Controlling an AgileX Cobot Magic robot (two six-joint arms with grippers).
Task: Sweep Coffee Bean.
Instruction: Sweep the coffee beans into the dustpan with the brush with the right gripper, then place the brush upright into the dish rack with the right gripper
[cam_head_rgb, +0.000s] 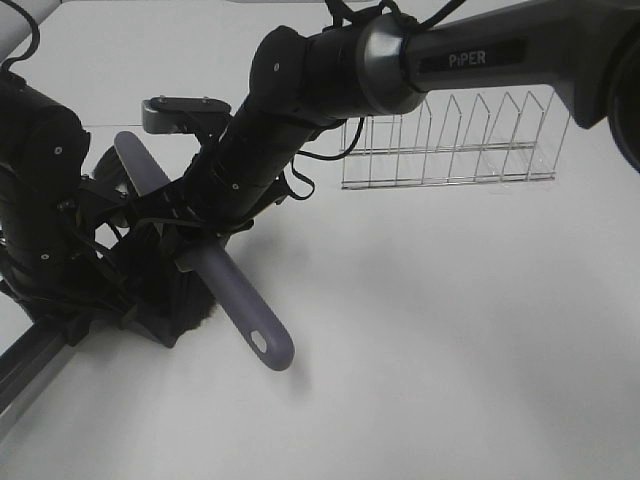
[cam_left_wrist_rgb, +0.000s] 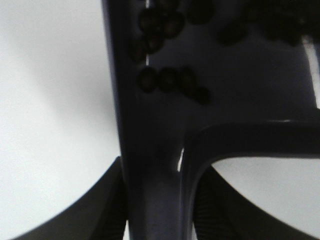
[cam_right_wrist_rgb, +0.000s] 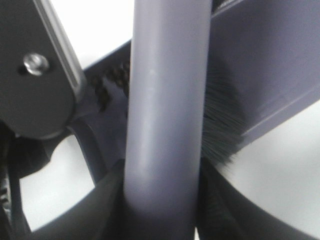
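Note:
Several coffee beans (cam_left_wrist_rgb: 170, 80) lie inside the dark purple dustpan (cam_left_wrist_rgb: 235, 75). My left gripper (cam_left_wrist_rgb: 160, 200) is shut on the dustpan's handle (cam_left_wrist_rgb: 150, 165). The right gripper (cam_right_wrist_rgb: 162, 200) is shut on the grey-purple brush handle (cam_right_wrist_rgb: 165, 100). The brush's black bristles (cam_right_wrist_rgb: 220, 130) rest against the dustpan (cam_right_wrist_rgb: 270, 75), with beans (cam_right_wrist_rgb: 107, 87) just beyond. In the exterior high view the brush handle (cam_head_rgb: 250, 310) slants toward the front and the dustpan (cam_head_rgb: 155, 300) sits under both arms. There the right gripper (cam_head_rgb: 205, 245) reaches across to the left, and the beans are hidden.
A wire rack (cam_head_rgb: 450, 140) stands at the back right on the white table (cam_head_rgb: 450, 350). A metal rail (cam_head_rgb: 30, 365) runs along the back left corner. A grey-purple bar (cam_head_rgb: 140, 165) sticks out up-left behind the right arm.

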